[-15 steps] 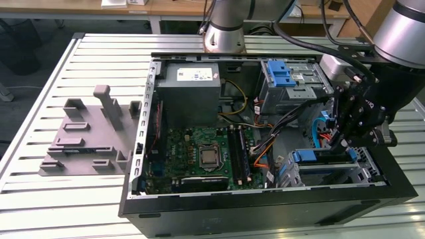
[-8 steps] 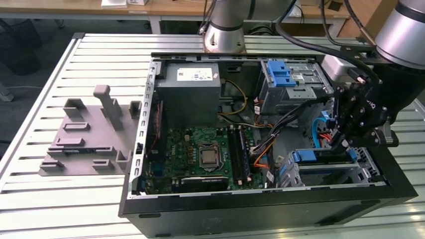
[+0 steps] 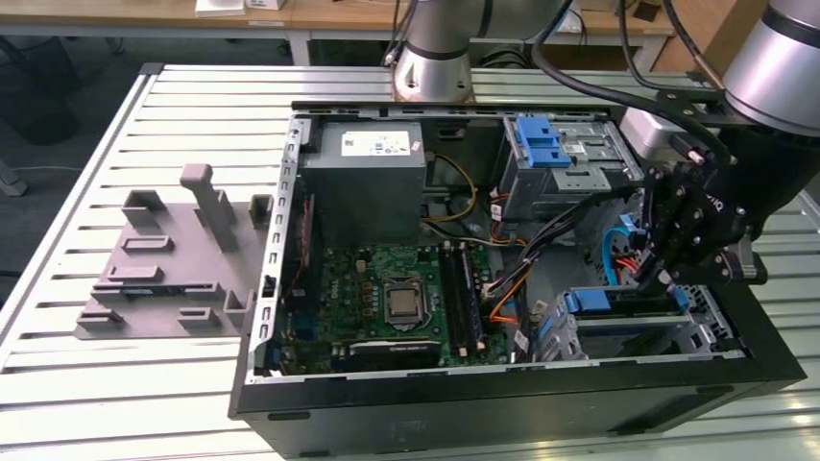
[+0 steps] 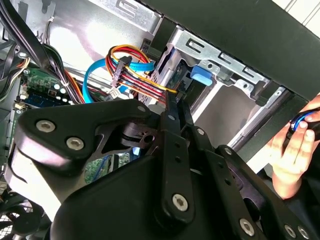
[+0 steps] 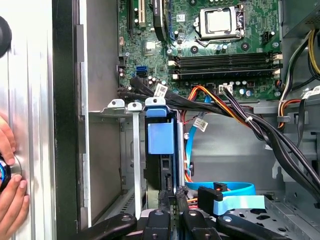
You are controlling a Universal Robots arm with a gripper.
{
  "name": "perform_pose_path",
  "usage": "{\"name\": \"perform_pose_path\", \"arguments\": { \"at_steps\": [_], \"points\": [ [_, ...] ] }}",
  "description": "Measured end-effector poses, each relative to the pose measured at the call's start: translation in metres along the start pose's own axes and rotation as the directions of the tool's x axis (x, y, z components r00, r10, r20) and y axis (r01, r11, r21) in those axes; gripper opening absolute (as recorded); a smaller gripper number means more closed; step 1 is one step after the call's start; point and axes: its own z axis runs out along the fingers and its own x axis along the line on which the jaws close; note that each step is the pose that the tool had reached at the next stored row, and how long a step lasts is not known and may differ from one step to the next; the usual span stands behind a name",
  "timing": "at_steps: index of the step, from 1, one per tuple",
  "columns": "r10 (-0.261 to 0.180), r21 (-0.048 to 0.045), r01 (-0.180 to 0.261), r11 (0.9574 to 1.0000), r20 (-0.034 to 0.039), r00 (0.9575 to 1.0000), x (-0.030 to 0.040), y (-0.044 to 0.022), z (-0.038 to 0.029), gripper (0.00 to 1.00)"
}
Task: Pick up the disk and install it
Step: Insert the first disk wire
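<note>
The disk (image 5: pixel 161 137) stands on edge in a slot of the metal drive cage (image 5: pixel 116 106) in the open computer case, its blue carrier end facing the motherboard. In the exterior view the disk (image 3: pixel 602 301) sits in the cage at the case's near corner, on the exterior view's right. My gripper (image 5: pixel 171 192) is shut, its fingertips against the disk's dark rear edge. The exterior view has the gripper (image 3: pixel 651 285) reaching down into that cage. In the second wrist view the gripper (image 4: pixel 175 100) points at the cage beside the blue carrier tab (image 4: pixel 202 75).
Red, orange and blue cables (image 5: pixel 225 105) run close beside the cage. The motherboard (image 3: pixel 397 298) and grey power supply (image 3: pixel 372 182) fill the case; an upper bay with a blue latch (image 3: pixel 551 144) sits behind. A person's hand (image 4: pixel 295 145) rests outside the case wall. A grey fixture (image 3: pixel 180 259) lies on the table.
</note>
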Motion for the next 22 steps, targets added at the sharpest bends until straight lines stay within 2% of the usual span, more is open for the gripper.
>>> {"name": "perform_pose_path", "arguments": {
  "at_steps": [8,17,22],
  "points": [
    [0.0,-0.0044,0.0,1.0,0.0034,1.0,0.0035,-0.0015,0.0012,0.16],
    [0.0,-0.0066,0.0,1.0,0.0033,1.0,0.0046,-0.0017,0.0018,0.16],
    [-0.001,-0.0107,0.001,0.9999,0.0062,1.0,0.0046,-0.0026,0.0036,0.16]
  ]
}}
